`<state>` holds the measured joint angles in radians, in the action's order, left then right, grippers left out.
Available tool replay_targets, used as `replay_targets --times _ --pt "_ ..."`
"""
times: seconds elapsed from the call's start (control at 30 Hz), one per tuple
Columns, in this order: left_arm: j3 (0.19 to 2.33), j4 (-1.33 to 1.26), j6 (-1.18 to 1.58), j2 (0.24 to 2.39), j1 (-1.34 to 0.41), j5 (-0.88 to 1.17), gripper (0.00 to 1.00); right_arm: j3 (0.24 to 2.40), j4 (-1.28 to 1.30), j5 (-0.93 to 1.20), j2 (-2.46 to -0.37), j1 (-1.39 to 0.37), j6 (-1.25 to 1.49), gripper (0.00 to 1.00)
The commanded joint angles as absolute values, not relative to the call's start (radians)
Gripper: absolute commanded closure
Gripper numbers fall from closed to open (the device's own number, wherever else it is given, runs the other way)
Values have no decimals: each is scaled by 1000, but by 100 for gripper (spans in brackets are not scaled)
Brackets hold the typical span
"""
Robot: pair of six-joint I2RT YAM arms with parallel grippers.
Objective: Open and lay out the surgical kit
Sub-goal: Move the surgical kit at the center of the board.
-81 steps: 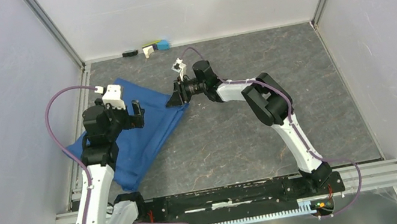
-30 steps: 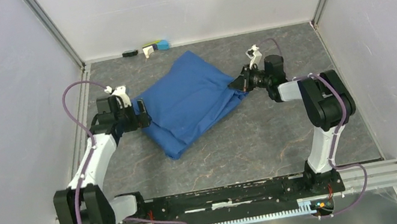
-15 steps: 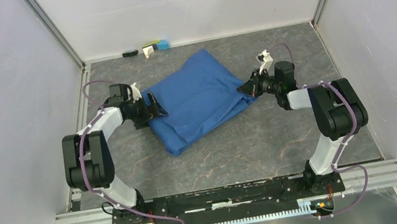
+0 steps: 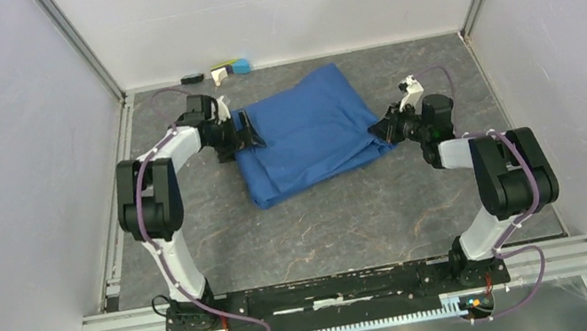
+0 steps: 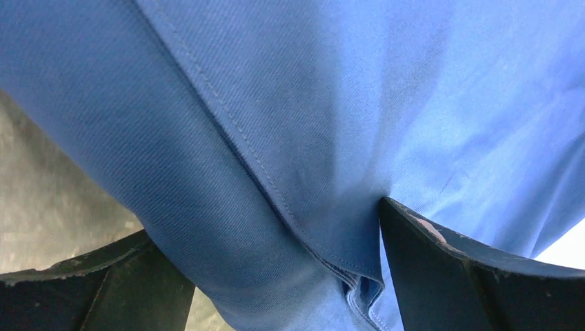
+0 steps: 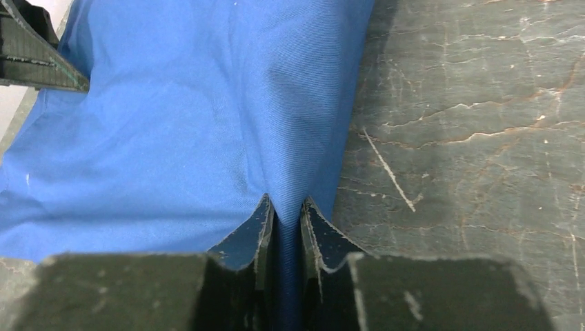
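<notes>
At the left side of the surface (image 4: pixel 346 229), the L arm reaches fwd to the bundle's left edge. The left claw (image 4: pixel 246 131) has its fingers wide apart, straddling a hemmed fold of the blue cloth wrap (image 4: pixel 307 132). Cloth lies against one finger (image 5: pixel 441 265), but nothing is pinched. No grip on this side.

Rear, by the back wall: a small black item (image 4: pixel 192 79) and a white/yellow/blue item (image 4: pixel 231 69), well apart from the work. Type can't be told.

Centre: the wrap sits mid-rear on the surface as a folded, roughly rectangular bundle, flaps closed. Fabric is woven twill w/ stitched hems, matte and soft, several layers at the edges. Kit contents: none in view.

Right: the right claw (image 4: pixel 380 128) is at the bundle's right corner. Its fingers (image 6: pixel 252 241) are nearly together, w/ a thin ridge of cloth clamped between them. The surface here is dark, stone-look, w/ pale cracks; hard and flat.

Assessment: step in hand is shifting and turning the whole bundle into place, prior to unfolding. Task is early; nothing laid out. Next move calls for the left claw to close on the hem it straddles. Both sides then draw a flap outward, low and slow, top layer only. Risk: the cloth is limp and multi-layer, so a claw may catch extra layers and drag the whole bundle instead of opening it.
</notes>
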<state>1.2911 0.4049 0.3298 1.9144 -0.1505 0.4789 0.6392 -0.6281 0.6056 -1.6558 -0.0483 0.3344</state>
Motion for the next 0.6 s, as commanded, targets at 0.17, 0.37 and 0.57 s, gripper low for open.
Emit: replay_targets --times 0.17,0.37,0.57 --pt "1718 316 417 2185 -193 515 3 781 -585 603 -1793 -66 329 74" --pt "1905 306 469 2330 -197 522 3 853 -580 598 -1860 -69 331 71" --pt "1972 301 486 2389 -216 535 4 849 -596 591 -1853 -68 341 71"
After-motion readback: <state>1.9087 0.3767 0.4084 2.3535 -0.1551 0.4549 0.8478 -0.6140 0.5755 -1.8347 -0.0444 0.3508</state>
